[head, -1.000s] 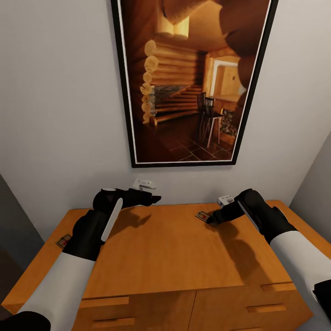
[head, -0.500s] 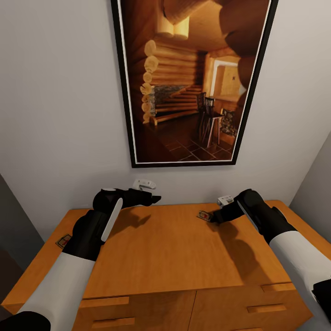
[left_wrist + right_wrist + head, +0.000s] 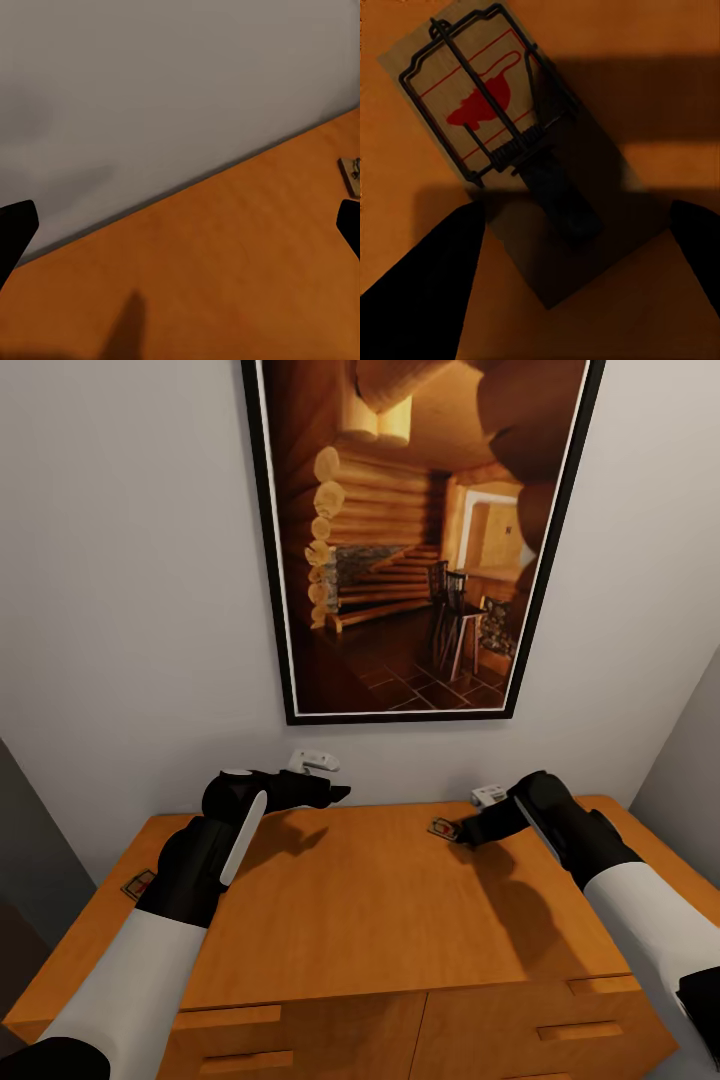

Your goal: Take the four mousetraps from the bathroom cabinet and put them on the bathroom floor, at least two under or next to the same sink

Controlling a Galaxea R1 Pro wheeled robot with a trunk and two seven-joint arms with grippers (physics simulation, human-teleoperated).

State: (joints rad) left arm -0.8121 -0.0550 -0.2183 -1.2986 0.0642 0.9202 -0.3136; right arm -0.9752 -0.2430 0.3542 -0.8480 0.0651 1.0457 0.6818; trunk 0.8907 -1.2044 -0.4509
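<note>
Right hand [image 3: 462, 836] spread, edged closer onto the trap [image 3: 510, 157] lying on the cabinet [image 3: 380, 920] surface near the wall, fingers astride its near end, ready to pinch; left hand [image 3: 335, 794] spread, idle.

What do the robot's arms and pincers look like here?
Both arms have smooth white forearm shells ending in bulky glossy black wrist housings. The left pincer and right pincer are slim, black and tapered. A white strip runs along each wrist. No cables or lettering are visible.
</note>
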